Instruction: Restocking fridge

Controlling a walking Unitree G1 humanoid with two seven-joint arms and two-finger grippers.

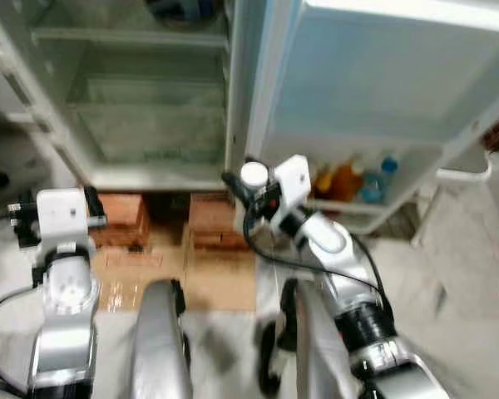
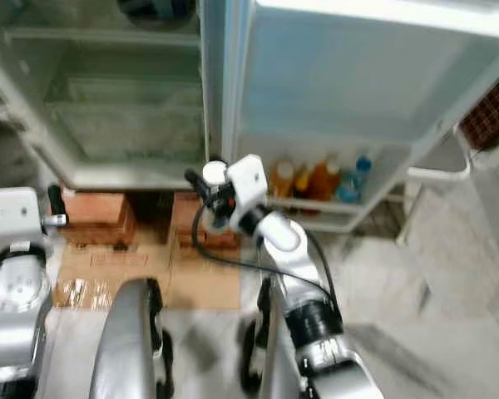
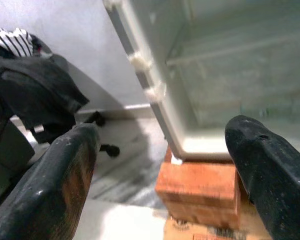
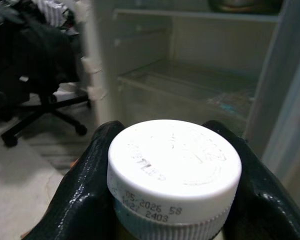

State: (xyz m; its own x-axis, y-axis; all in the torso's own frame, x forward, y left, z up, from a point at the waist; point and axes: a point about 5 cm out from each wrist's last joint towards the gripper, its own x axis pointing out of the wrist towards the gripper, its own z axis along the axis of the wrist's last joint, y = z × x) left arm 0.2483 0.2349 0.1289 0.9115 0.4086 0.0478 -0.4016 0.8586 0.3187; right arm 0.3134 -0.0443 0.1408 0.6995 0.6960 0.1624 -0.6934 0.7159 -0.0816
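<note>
right hand (image 1: 243,184) clenched on a white-capped bottle (image 1: 254,174) at frame centre, held upright; the open fridge (image 1: 150,125) lies ahead at upper left, door shelf bottles (image 1: 349,179) just right. left hand (image 3: 155,170) released, empty.

Silver arms (image 1: 337,266) — white wrist blocks, black cables, black fingers (image 3: 65,180)

We see the fridge (image 1: 150,179) standing on bricks (image 1: 121,218) over cardboard (image 1: 208,278); at two o'clock, its door shelf (image 1: 349,208) holds bottles (image 1: 347,179).
</note>
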